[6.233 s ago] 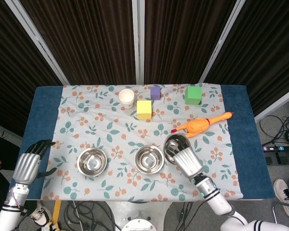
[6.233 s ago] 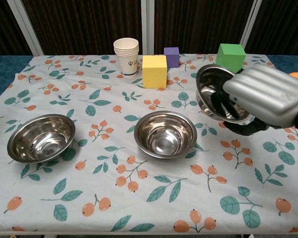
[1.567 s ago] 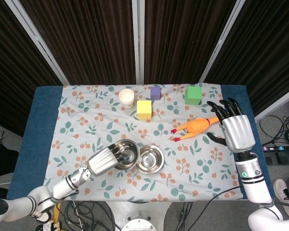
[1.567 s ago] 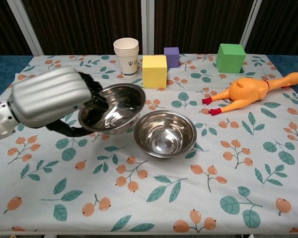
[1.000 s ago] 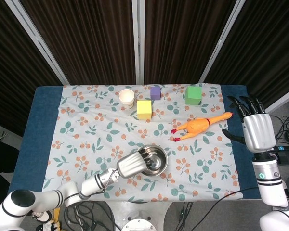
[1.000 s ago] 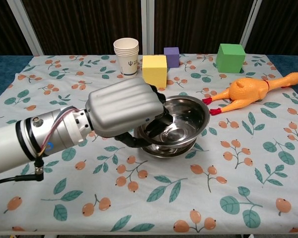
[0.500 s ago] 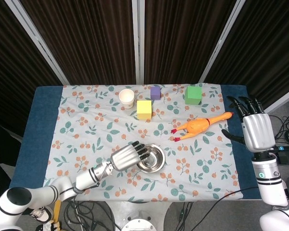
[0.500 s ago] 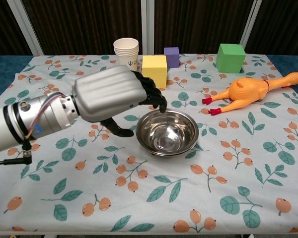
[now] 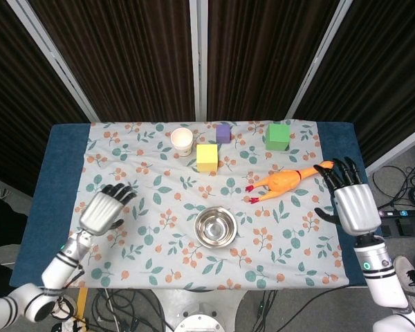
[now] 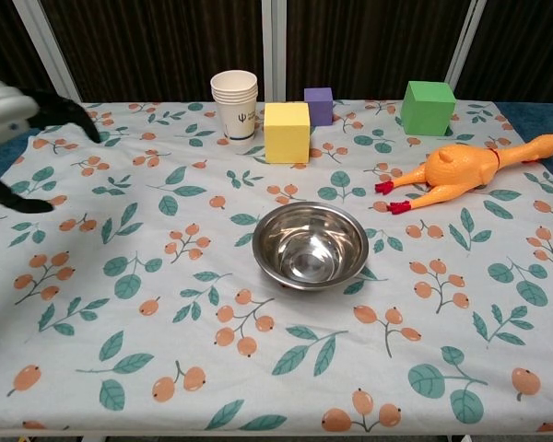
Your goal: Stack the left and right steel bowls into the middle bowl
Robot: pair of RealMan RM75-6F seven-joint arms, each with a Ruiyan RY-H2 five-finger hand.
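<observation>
A stack of steel bowls (image 9: 216, 227) (image 10: 310, 245) sits at the middle of the flowered cloth, nested so it reads as one bowl. No other steel bowl shows on the table. My left hand (image 9: 102, 209) (image 10: 7, 109) hovers over the cloth's left part, fingers spread and empty, well away from the stack. My right hand (image 9: 352, 204) hangs over the blue table edge on the right, fingers apart, holding nothing; the chest view does not show it.
A rubber chicken (image 9: 285, 181) (image 10: 461, 170) lies right of the stack. At the back stand paper cups (image 9: 182, 141) (image 10: 235, 104), a yellow cube (image 9: 207, 157) (image 10: 287, 132), a purple cube (image 9: 223, 133) (image 10: 319, 106) and a green cube (image 9: 278, 136) (image 10: 428, 107).
My left hand has let go of the bowl in the middle stack and drawn back to the left. My right hand shifted slightly inward.
</observation>
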